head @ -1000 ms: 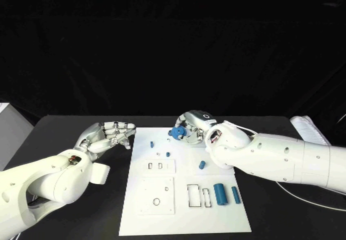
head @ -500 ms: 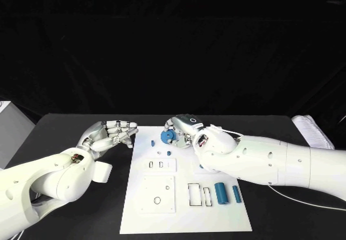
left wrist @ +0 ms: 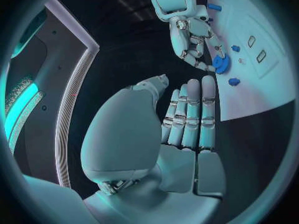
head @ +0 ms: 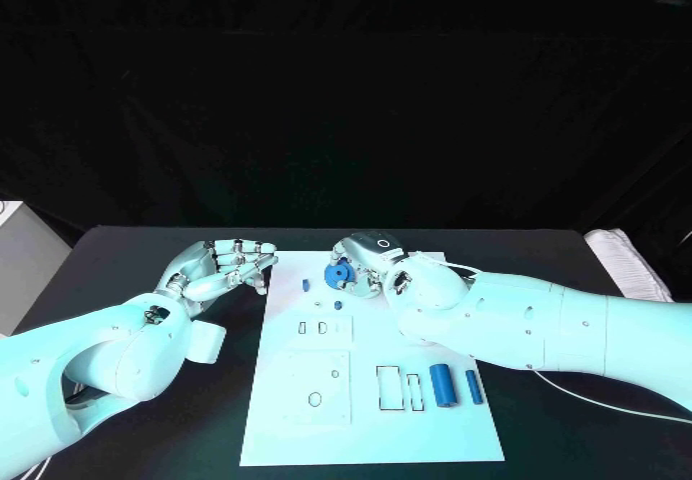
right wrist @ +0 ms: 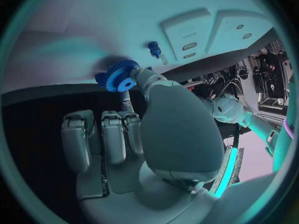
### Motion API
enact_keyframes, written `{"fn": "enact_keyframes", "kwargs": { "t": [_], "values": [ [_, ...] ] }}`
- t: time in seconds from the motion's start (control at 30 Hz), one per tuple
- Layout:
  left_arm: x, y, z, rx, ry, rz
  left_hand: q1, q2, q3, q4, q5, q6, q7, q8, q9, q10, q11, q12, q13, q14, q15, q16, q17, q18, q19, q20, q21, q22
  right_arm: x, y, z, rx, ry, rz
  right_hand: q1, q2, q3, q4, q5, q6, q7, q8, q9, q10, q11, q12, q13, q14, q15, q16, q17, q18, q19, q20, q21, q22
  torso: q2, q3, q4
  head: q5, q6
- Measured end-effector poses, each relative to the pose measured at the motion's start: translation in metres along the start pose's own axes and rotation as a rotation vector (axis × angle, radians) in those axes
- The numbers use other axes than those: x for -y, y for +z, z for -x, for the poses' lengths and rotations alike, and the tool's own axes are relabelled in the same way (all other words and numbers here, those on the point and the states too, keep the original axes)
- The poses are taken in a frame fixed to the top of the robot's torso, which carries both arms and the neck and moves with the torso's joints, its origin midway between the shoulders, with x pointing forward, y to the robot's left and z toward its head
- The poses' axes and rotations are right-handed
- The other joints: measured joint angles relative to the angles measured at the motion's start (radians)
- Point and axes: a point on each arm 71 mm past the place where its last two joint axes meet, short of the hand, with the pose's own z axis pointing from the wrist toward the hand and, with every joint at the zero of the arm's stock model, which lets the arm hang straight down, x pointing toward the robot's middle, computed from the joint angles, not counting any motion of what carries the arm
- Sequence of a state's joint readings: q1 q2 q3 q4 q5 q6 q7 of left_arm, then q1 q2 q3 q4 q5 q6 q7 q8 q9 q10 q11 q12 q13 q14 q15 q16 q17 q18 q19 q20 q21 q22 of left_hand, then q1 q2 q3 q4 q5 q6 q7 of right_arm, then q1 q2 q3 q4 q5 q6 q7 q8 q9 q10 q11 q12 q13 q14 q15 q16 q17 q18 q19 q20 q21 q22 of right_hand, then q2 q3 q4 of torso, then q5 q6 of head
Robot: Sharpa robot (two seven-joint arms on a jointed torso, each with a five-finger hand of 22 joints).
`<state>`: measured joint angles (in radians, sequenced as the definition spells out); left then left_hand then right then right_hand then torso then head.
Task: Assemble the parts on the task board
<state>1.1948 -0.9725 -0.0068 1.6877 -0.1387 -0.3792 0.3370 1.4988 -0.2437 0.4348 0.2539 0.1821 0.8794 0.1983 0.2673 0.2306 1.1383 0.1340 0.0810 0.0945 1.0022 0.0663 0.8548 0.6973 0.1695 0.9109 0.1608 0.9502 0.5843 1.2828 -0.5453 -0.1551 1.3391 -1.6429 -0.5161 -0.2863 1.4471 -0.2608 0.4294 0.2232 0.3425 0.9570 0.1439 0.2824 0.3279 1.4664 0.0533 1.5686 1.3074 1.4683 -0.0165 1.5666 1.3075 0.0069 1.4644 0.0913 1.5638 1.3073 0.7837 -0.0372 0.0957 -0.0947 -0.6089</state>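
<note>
Fingers of the right hand are closed on a small blue gear, which is pinched between thumb and fingertip and held over the far end of the task board. In the right wrist view the gear is seen toothed, with a round hole at its centre, just above the white plate, and a small blue peg is seen standing on the board just beyond it. The left hand is held over the black table, just beside the board's far left corner; nothing is held in it, and in the left wrist view its fingers are seen straight and side by side, with the thumb apart from them. Two small blue pegs are found on the board near the gear. Nearer the robot, a raised block with two slots and a second raised block with an oval hole are seen on the board's left side. Toward the board's right edge, two blue cylinders are laid side by side next to rectangular cut-outs.
</note>
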Motion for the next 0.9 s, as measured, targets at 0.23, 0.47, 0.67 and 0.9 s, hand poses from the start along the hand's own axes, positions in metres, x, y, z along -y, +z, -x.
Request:
{"fn": "enact_keyframes", "kwargs": {
  "t": [0.23,0.47,0.67,0.9],
  "values": [
    [-0.0001,0.0,0.0005,0.001,0.0,0.0,0.0,0.0,0.0,0.0,0.0,0.0,0.0,0.0,0.0,0.0,0.0,0.0,0.0,0.0,0.0,0.0,0.0,0.0,0.0,0.0,0.0,0.0,0.003,0.002,-0.0019,-0.008,-0.021,-0.007,-0.004,-0.004,0.0,0.0,-0.006,0.0,0.0,-0.001,0.0,0.0,0.0,0.0,0.0,0.0,0.0,0.0,0.0,0.0,0.0,0.0,0.001,0.0,-0.001,0.0,0.0006,-0.001,-0.002],
    [-0.0001,0.0,0.0005,0.001,0.001,0.0,0.0,0.0,0.0,0.0,0.0,0.0,0.0,0.0,0.0,0.0,0.0,0.0,0.0,0.0,0.0,0.0,0.0,0.0,0.0,0.0,0.0,0.0,0.0017,0.0043,-0.0027,-0.011,-0.031,-0.004,-0.028,-0.009,0.004,-0.004,-0.039,0.016,-0.002,-0.013,0.0,0.0,0.0,0.0,0.0,0.0,0.0,0.0,0.0,0.0,0.0,0.0,0.005,0.001,-0.001,-0.0001,-0.0001,0.001,-0.002],
    [-0.0002,0.0001,0.0006,0.001,0.001,0.001,0.0,0.0,0.0,0.0,0.0,0.0,0.0,0.0,0.0,0.0,0.0,0.0,0.0,0.0,0.0,0.0,0.0,0.0,0.0,0.0,0.0,0.0,0.0033,0.005,-0.0035,-0.013,-0.033,-0.008,-0.085,-0.008,-0.028,-0.001,-0.111,-0.006,0.005,-0.051,0.0,0.0,0.007,0.0,0.0,-0.001,0.006,0.0,0.0,0.0,0.004,0.004,0.005,0.001,0.0,-0.0001,0.0002,0.0,-0.001],
    [-0.0002,0.0001,0.001,0.002,0.001,0.001,0.0,0.0,0.0,0.0,0.0,0.0,0.0,0.0,0.001,0.0,0.0,0.0,0.0,0.0,0.0,0.0,-0.001,0.0,0.0,0.0,0.0,0.001,0.0051,0.005,-0.0043,-0.019,-0.026,-0.016,-0.151,0.01,-0.137,0.053,-0.126,-0.018,0.009,-0.084,-0.009,0.0,0.014,0.0,0.0,-0.004,0.011,0.0,0.0,0.0,0.004,0.011,0.005,0.001,-0.001,-0.0005,-0.0003,0.0,-0.001]
  ]
}}
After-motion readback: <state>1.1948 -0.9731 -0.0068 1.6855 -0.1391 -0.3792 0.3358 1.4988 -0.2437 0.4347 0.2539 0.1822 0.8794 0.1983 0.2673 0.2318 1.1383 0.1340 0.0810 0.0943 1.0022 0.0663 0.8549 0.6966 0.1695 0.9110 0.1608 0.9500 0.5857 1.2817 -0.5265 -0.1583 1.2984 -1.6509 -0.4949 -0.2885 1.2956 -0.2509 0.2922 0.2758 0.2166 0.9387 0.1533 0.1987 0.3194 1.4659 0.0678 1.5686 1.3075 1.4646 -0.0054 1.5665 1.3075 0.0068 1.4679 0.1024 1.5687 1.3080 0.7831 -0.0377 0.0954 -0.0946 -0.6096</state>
